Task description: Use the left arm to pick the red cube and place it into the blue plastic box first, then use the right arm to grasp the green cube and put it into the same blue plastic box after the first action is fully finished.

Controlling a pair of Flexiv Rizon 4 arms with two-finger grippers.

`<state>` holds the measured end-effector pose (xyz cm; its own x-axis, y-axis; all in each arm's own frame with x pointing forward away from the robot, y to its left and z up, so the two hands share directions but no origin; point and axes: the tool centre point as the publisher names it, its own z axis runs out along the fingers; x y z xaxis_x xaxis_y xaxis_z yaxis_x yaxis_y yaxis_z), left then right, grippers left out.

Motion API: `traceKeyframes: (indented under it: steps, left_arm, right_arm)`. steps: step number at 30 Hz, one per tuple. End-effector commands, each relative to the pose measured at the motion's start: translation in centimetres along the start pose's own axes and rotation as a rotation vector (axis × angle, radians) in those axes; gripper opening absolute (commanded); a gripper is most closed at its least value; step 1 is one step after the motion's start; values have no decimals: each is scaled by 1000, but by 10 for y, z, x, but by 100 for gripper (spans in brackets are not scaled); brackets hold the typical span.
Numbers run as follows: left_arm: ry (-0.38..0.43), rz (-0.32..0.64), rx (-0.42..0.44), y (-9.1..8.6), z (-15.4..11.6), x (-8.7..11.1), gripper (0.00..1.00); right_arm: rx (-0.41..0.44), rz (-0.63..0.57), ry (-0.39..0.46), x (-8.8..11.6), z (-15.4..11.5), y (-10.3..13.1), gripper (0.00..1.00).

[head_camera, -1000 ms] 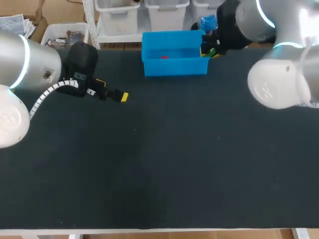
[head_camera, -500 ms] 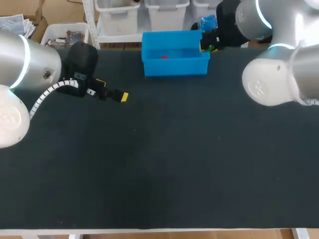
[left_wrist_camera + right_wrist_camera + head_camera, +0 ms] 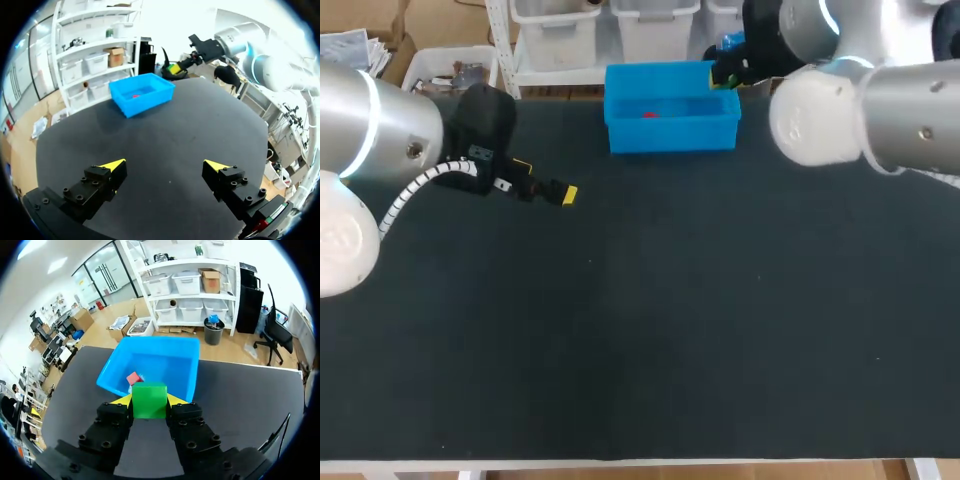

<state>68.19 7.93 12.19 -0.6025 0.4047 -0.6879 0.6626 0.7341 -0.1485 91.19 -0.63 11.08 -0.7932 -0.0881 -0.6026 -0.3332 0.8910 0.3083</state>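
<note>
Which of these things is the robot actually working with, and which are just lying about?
In the job: green cube, held in the right jaws; red cube, lying in the blue box.
Just there: the black table; left jaws, open, holding nothing.

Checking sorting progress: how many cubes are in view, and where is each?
2. The red cube lies inside the blue plastic box. The green cube is clamped in the right gripper, near the box, not yet in it. None appears hidden.
</note>
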Motion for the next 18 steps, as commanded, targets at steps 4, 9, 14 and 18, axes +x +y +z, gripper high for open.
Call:
traceKeyframes:
  steps: [4,9,14,18]
  left_arm:
    - [-7,3,12,3,0,2,100]
    - [-7,3,12,3,0,2,100]
    - [-7,3,12,3,0,2,100]
    - [-7,3,12,3,0,2,100]
  right_arm:
    - [-58,1,79,-17,40,-2,0]
    - [-70,-4,87,-17,47,1,0]
    - [-76,-5,97,-16,56,-2,0]
    - [-72,1,112,-12,67,-6,0]
